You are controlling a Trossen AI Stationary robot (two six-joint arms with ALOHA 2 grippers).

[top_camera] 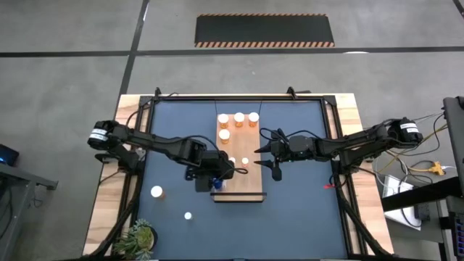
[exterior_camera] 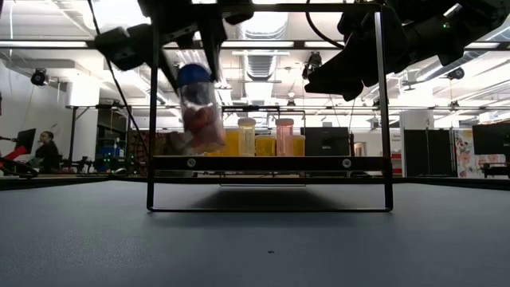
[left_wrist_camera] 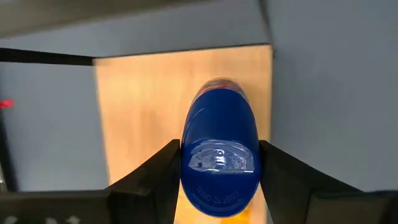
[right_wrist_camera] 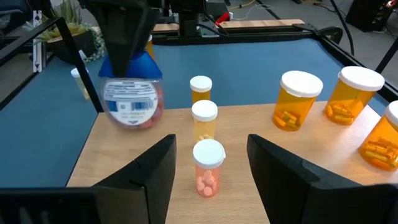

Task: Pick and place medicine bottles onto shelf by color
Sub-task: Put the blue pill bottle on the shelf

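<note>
no readable text; blue bottle (right_wrist_camera: pixel 131 99) label illegible.

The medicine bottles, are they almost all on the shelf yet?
Mostly. Seven white-capped bottles already stand on the shelf: four big orange ones at its far end and three small ones in a row. The left end effector is holding the blue-capped bottle above the shelf's near end. The right end effector waits open over the shelf. Two white-capped bottles still sit on the table mat.

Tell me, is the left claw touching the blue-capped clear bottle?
Touching. In the left wrist view, both dark fingers of the left claw press against the blue-capped clear bottle's sides.
</note>
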